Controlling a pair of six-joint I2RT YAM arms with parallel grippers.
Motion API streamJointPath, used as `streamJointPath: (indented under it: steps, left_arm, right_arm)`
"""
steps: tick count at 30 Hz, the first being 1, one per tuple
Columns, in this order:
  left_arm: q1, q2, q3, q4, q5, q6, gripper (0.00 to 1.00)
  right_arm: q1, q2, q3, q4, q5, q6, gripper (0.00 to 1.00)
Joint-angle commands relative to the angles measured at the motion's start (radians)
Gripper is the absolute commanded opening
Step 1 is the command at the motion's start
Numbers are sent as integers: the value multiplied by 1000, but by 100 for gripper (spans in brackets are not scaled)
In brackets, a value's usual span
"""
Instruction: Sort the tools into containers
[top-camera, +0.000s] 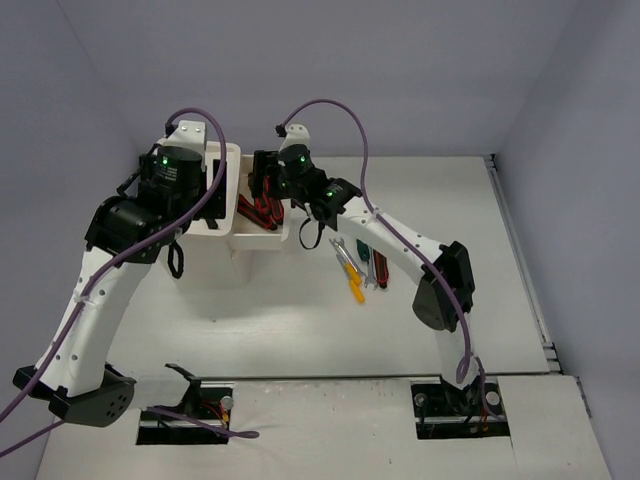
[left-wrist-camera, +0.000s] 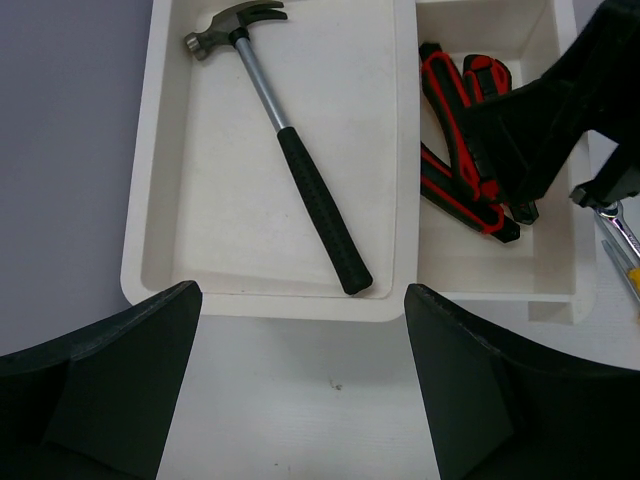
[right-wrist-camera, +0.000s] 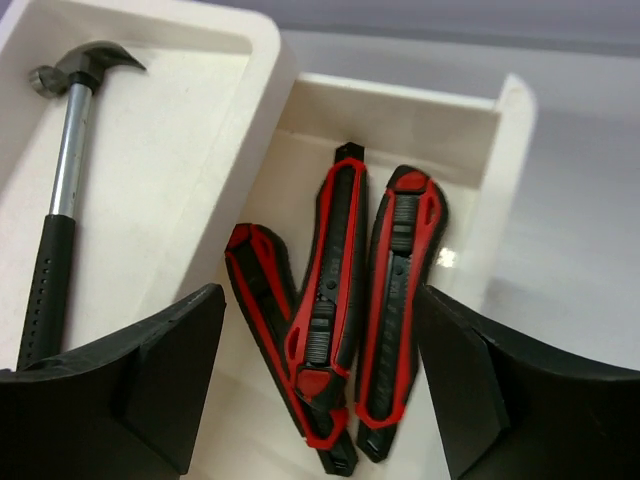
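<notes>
The white cabinet's top tray (left-wrist-camera: 160, 150) holds a black-handled hammer (left-wrist-camera: 300, 180), which also shows in the right wrist view (right-wrist-camera: 55, 250). An open drawer (right-wrist-camera: 500, 130) beside the tray holds three red-and-black utility-knife-like tools (right-wrist-camera: 335, 290), also seen in the left wrist view (left-wrist-camera: 455, 180). My left gripper (left-wrist-camera: 300, 335) is open and empty, above the tray's near rim (top-camera: 208, 188). My right gripper (right-wrist-camera: 318, 335) is open and empty, just above the red-and-black tools (top-camera: 264, 180). No pliers show.
On the table right of the drawer lie a silver wrench (top-camera: 341, 250), a yellow-handled screwdriver (top-camera: 354, 284), a green-handled screwdriver (top-camera: 363, 253) and a red-handled tool (top-camera: 380, 270). The right arm (top-camera: 400, 235) reaches over them. Walls stand behind and to the left.
</notes>
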Motion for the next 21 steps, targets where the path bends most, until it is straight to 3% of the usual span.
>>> streamJointPath:
  steps: [1, 7, 11, 16, 21]
  left_arm:
    - [7, -1, 16, 34, -8, 7, 80]
    - [10, 19, 29, 36, 7, 7, 80]
    - [10, 40, 35, 38, 29, 2, 80]
    - [10, 64, 49, 39, 60, -5, 80]
    - [9, 71, 52, 37, 67, -9, 80]
  right_arm:
    - [-29, -226, -97, 84, 132, -109, 73]
    - [-201, -474, -487, 76, 203, -32, 72]
    - [-263, -552, -713, 54, 230, -14, 72]
    - [-309, -530, -890, 55, 209, -2, 72]
    - [-334, -440, -935, 56, 163, 3, 67]
